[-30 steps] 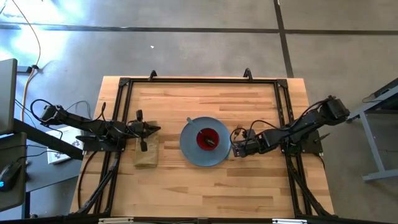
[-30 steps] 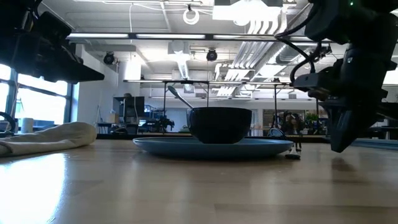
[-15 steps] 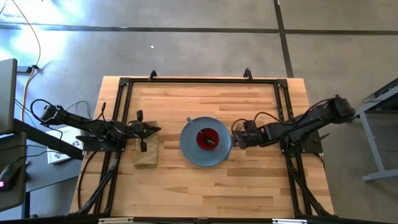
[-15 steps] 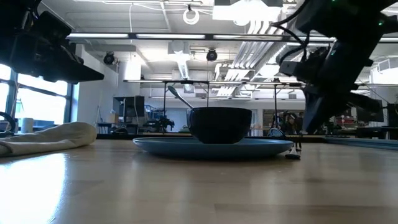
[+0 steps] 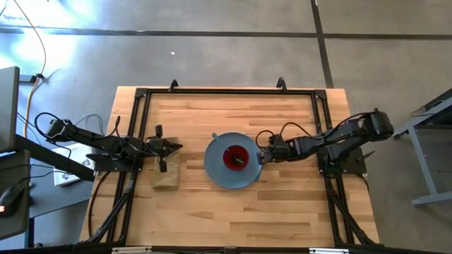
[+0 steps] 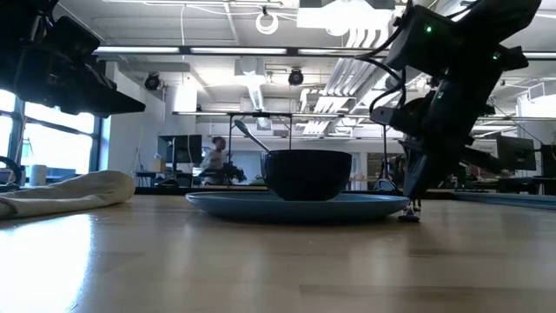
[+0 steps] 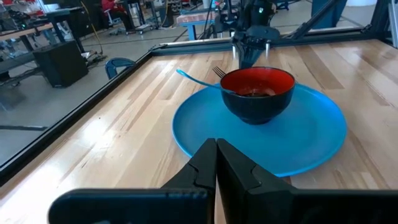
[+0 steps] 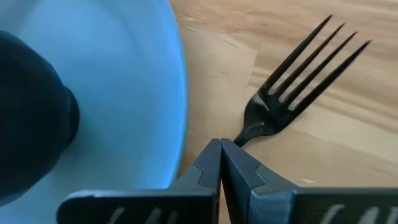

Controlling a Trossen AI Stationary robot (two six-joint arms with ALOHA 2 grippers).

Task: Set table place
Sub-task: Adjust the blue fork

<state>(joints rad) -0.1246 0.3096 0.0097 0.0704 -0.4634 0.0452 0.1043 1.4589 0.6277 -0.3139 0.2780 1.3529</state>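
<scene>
Dark metal fork (image 8: 292,87): thin, stiff, slippery, flat on light wood table (image 5: 282,212); take mid-handle. Right gripper (image 5: 263,154) fingers clenched empty; left gripper (image 5: 174,147) clenched.

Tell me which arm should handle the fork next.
The right. Its gripper is down beside the fork at the plate edge, fingers shut just short of the fork's neck. The left gripper hovers shut above the folded cloth, across the plate.

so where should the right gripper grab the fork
By the neck or handle behind the tines, coming straight down from above. The fork lies flat on the table just off the plate rim, so fingers must close across its narrow width. The right gripper, shut, is already there, its fingertips hiding the handle.
</scene>
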